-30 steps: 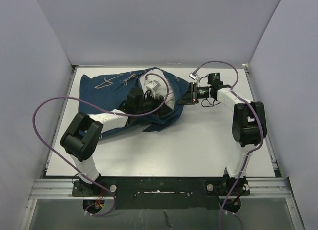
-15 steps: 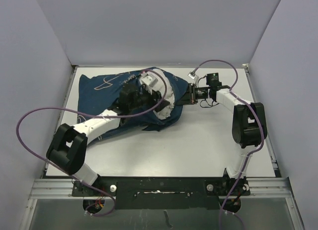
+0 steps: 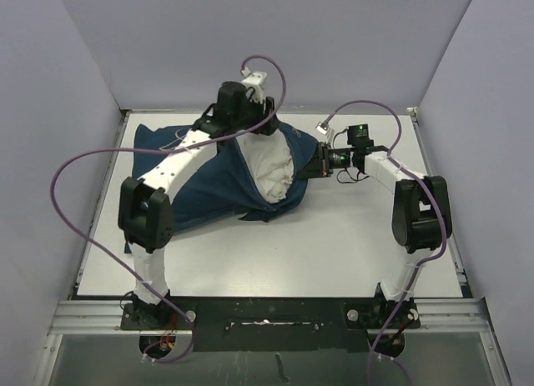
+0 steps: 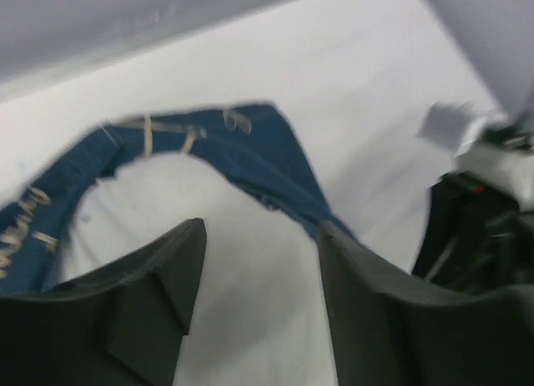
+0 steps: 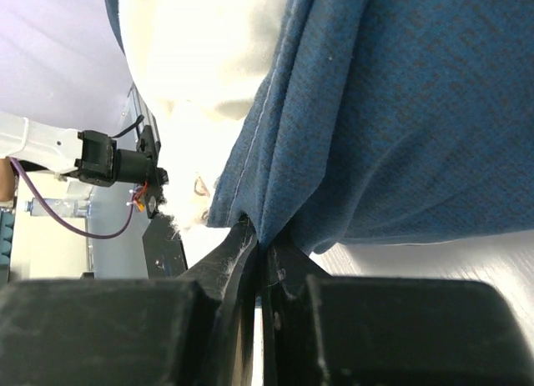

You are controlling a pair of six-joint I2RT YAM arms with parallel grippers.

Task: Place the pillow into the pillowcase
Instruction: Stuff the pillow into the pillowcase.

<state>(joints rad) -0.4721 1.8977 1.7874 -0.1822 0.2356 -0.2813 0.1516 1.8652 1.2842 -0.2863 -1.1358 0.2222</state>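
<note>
On a white table [image 3: 359, 236] boxed in by pale walls [image 3: 275, 44], the pillow [image 3: 274, 171] lies inside the navy pillowcase [image 3: 196, 190] — one end bare at the mouth. The left gripper [image 4: 260, 236] hovers above, jaws apart, empty; the right gripper [image 5: 257, 240], reaching low, pinches the pillowcase's hem.

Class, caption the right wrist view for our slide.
Right end effector shut on the pillowcase edge, pillow behind.
</note>
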